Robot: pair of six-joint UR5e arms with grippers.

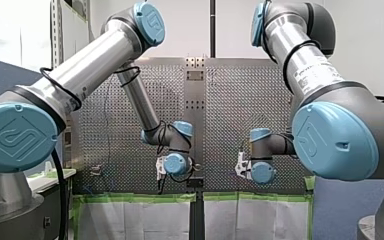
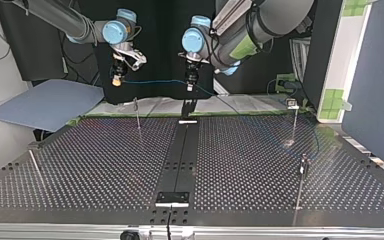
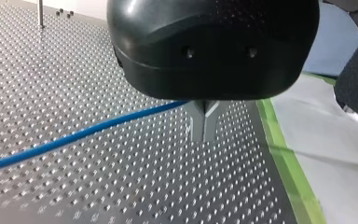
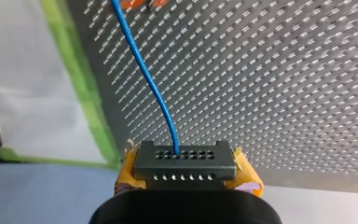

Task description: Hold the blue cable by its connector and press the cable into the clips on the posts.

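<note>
connector (image 4: 185, 158) clamped in my right gripper (image 4: 186, 171); at its 3 o'clock in top view, my left gripper (image 3: 204, 123) pinches blue cable (image 3: 74, 137).

A: Where is the blue cable (image 4: 144, 70)?
B: Up in the air, curving loosely. One end goes into the dark connector (image 4: 184, 161) with little holes.
A: And the posts (image 2: 138, 115)?
B: Thin, standing straight up. One has a small clip (image 2: 292, 104) on top.
</note>
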